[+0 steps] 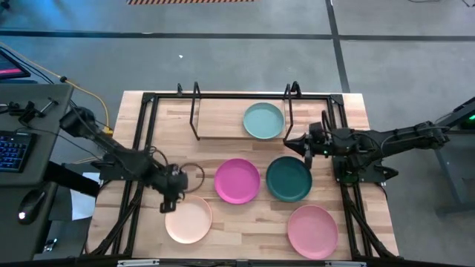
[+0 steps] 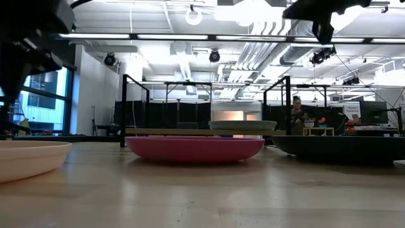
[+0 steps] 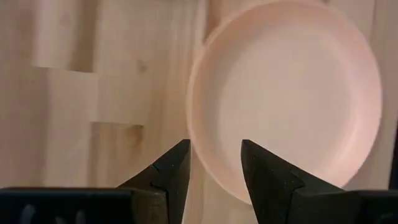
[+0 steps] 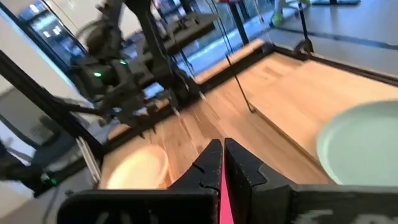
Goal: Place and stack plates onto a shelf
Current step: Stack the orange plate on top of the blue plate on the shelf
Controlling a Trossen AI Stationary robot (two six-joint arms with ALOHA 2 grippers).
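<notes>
The cream plate [image 1: 188, 219] lies flat near the table's near-left corner. My left gripper [image 1: 172, 194] hovers open over its far-left rim; in the left wrist view the gripper [image 3: 214, 158] has a finger on each side of the plate's rim [image 3: 198, 134], above it and not touching. The pale teal plate [image 1: 264, 121] rests on the right end of the shelf [image 1: 223, 132]. My right gripper [image 1: 297, 141] is shut and empty [image 4: 222, 157], raised just right of the teal plate [image 4: 367, 146]. The magenta plate [image 1: 237, 180], dark green plate [image 1: 289, 178] and light pink plate [image 1: 312, 231] lie flat on the table.
A black metal frame [image 1: 141, 133] runs around the tabletop. The shelf's thin black uprights [image 1: 195, 111] stand at the far side, and the board's left part is bare. In the low view the magenta plate [image 2: 195, 149] sits in front of the shelf board [image 2: 168, 132]. A person [image 2: 296, 114] sits in the room behind.
</notes>
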